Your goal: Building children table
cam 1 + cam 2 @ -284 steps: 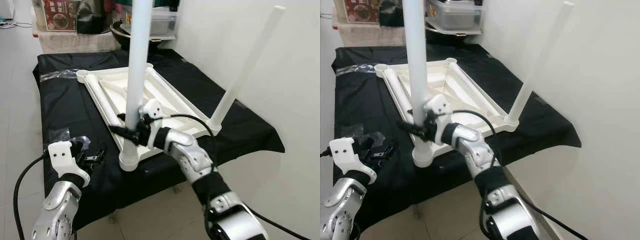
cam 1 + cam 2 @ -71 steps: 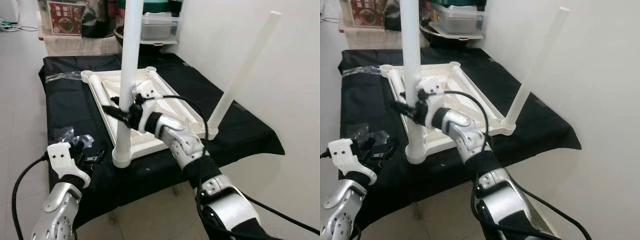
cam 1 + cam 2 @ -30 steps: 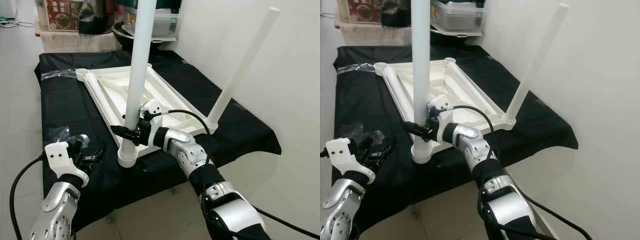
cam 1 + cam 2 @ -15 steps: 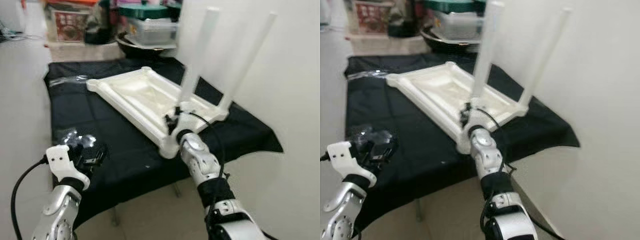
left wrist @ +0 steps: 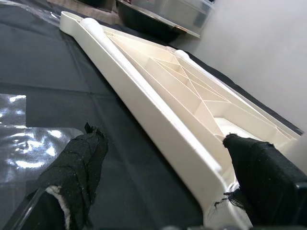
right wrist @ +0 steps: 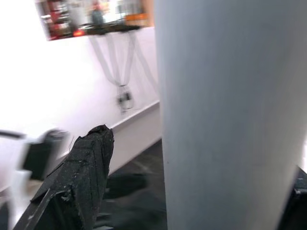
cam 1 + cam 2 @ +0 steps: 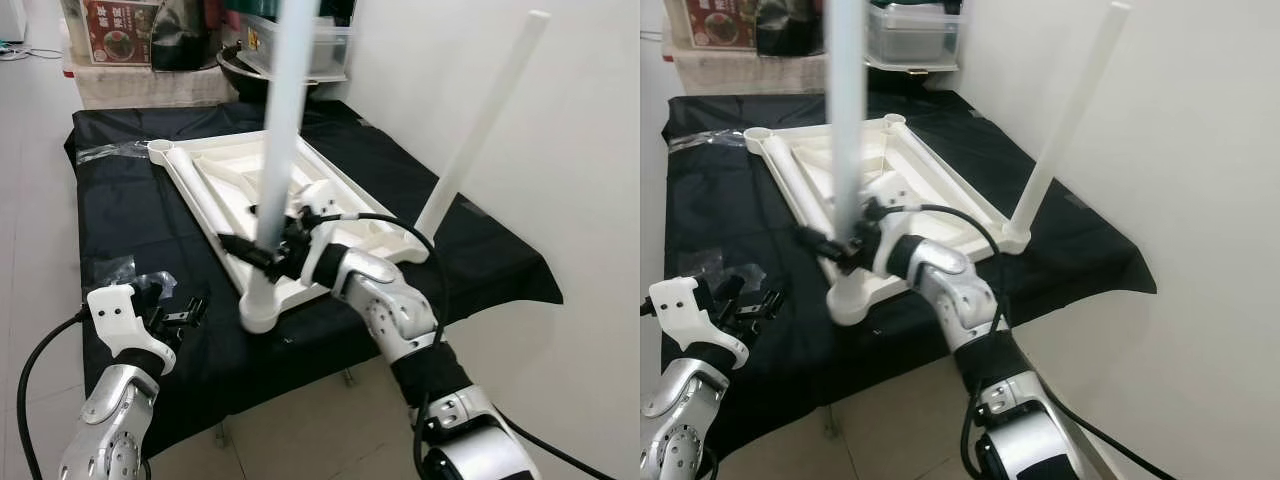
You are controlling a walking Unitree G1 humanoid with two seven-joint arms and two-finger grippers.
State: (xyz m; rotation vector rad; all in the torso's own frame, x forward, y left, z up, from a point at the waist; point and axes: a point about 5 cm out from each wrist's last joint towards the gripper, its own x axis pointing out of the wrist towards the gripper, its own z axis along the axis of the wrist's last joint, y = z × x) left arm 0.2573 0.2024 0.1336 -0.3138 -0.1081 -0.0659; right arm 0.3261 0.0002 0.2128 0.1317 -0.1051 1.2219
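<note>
White plastic leg point(image 7: 285, 130), light and stiff, centre frame, low between right gripper's open fingers; left gripper point(image 7: 172, 313) wide, idle.

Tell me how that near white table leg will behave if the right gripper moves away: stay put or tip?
The table leg looks long, smooth and rigid, probably light plastic. It leans in its corner socket, so it may tip if not fully seated. The right gripper is open around it low down, not holding it.
</note>
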